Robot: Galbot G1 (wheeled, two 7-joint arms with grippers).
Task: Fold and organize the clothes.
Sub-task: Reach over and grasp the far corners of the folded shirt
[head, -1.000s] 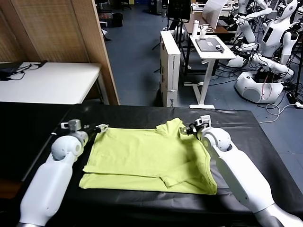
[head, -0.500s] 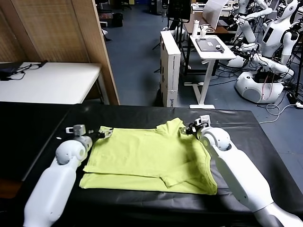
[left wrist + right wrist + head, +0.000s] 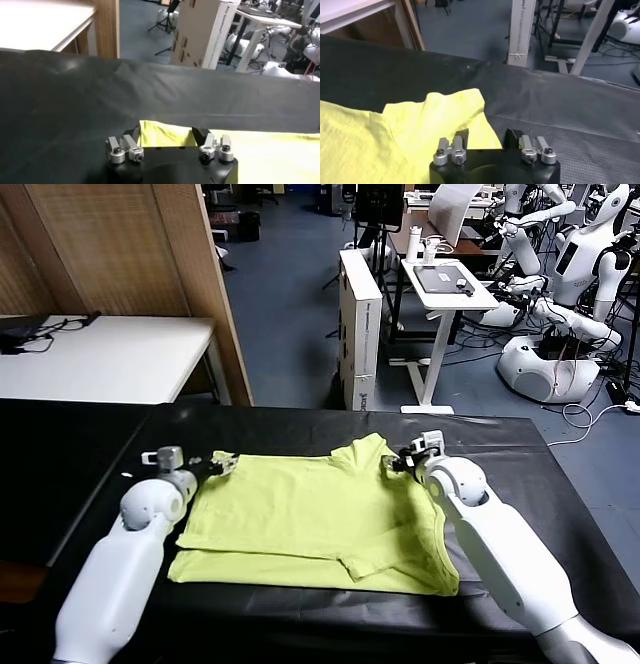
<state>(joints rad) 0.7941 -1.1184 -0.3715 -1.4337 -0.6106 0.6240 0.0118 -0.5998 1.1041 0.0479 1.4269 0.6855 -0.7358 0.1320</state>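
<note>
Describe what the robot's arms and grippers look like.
Both arms are smooth glossy white shells with rounded ball-like joints near the wrists. The left gripper and right gripper are small black units with silver metal finger mounts, fastened by dark screws.

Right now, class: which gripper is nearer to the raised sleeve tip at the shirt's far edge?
Right. The right gripper sits beside the raised sleeve tip of the T-shirt; the left gripper is at the shirt's opposite far corner, across the table.
</note>
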